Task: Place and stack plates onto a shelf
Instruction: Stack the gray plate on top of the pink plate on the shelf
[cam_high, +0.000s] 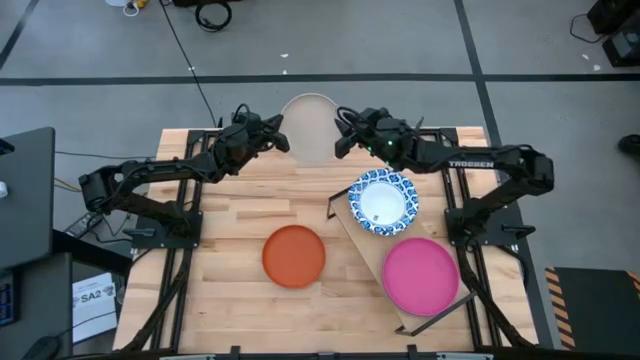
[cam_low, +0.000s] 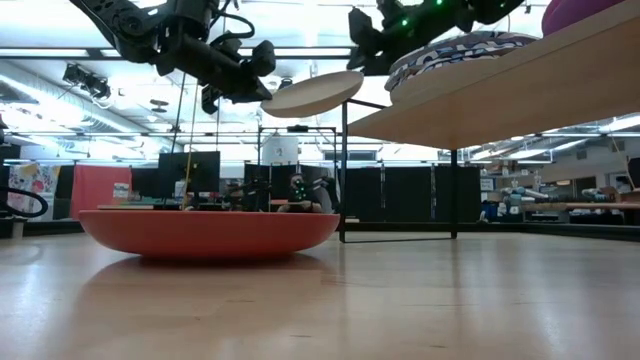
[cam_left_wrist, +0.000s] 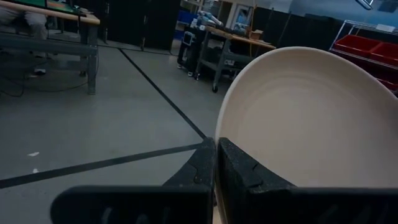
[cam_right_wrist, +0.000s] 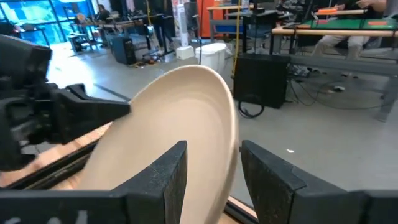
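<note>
Your table (cam_high: 230, 300) carries the shelf (cam_high: 372, 252), running diagonally from centre toward 4 o'clock. At 12 o'clock, a cream plate (cam_high: 308, 127) hangs in the air. The left gripper (cam_high: 278, 135) has its jaws clamped on the plate's left rim; the right gripper (cam_high: 342, 137) straddles the opposite rim, jaws apart. The right arm sits nearer the shelf.

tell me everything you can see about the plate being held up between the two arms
The cream plate is round, plain and smooth, with a shallow raised rim, and it looks ceramic or plastic. It is held in the air at the table's far edge, roughly level and slightly tilted in the low view. The left gripper is shut on its rim. The right gripper is open with its fingers either side of the opposite rim. Nothing else touches the plate.
</note>
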